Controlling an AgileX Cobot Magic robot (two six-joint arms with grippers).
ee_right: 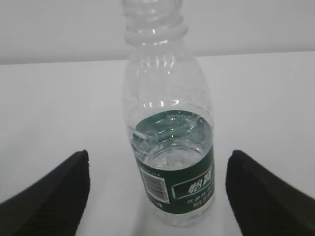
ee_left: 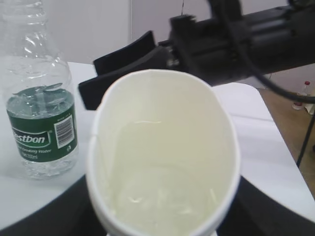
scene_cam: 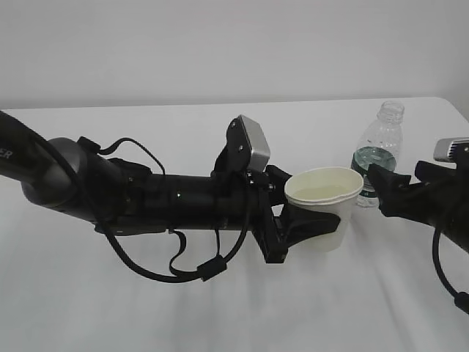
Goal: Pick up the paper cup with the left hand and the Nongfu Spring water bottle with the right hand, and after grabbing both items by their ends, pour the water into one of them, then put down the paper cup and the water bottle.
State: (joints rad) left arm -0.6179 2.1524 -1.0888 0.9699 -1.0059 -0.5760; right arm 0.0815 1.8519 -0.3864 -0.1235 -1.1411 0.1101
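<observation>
On the white counter [scene_cam: 220,308], toward my right side, the water bottle [scene_cam: 379,158] stands upright and capless with a little water [ee_right: 170,157] left in its lower part, level with the green label. My right hand [scene_cam: 377,189] has its fingers [ee_right: 47,194] spread wide, one on each side of the bottle and clear of it, so nothing is gripped there. My left hand [scene_cam: 293,224] holds the paper cup [scene_cam: 322,207] just beside the bottle, fingers [scene_cam: 304,227] pressed around the cup's upper wall. The cup looks upright in the outside view, and I can see water pooled in its bottom from the left wrist camera.

The risks as I judge them: the cup's mouth already looks squeezed to an oval, so any harder pinch could buckle the thin wall and slop water over the rim. I cannot tell whether the cup's base is touching the counter; letting go while it hangs above would drop it and tip it. The bottle is light and nearly empty, so a careless sideways move by either hand, with the cup this close, could knock it over and spill what remains out of the open neck.
</observation>
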